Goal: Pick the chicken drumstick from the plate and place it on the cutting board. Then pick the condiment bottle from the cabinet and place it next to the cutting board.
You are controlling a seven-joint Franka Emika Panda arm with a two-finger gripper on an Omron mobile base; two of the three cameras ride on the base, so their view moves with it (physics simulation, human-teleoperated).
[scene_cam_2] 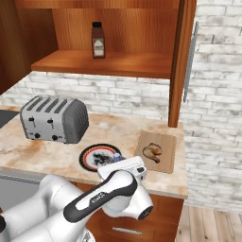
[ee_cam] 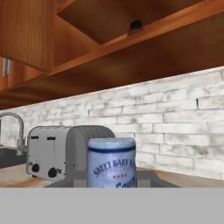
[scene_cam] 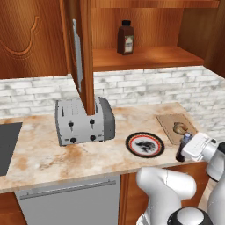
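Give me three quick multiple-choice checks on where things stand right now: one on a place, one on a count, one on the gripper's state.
1. Where is the chicken drumstick?
A on the plate
B on the cabinet shelf
C on the cutting board

2. How many bottles stand on the cabinet shelf?
A one
B two
C none

3. What is the gripper doing?
A open, holding nothing
B shut on the condiment bottle
C shut on the drumstick

Key: 1 C, it lies on the board and the plate holds nothing. 2 A, one tall brown bottle stands there. 3 B, the labelled bottle sits between the fingers in the hand view.
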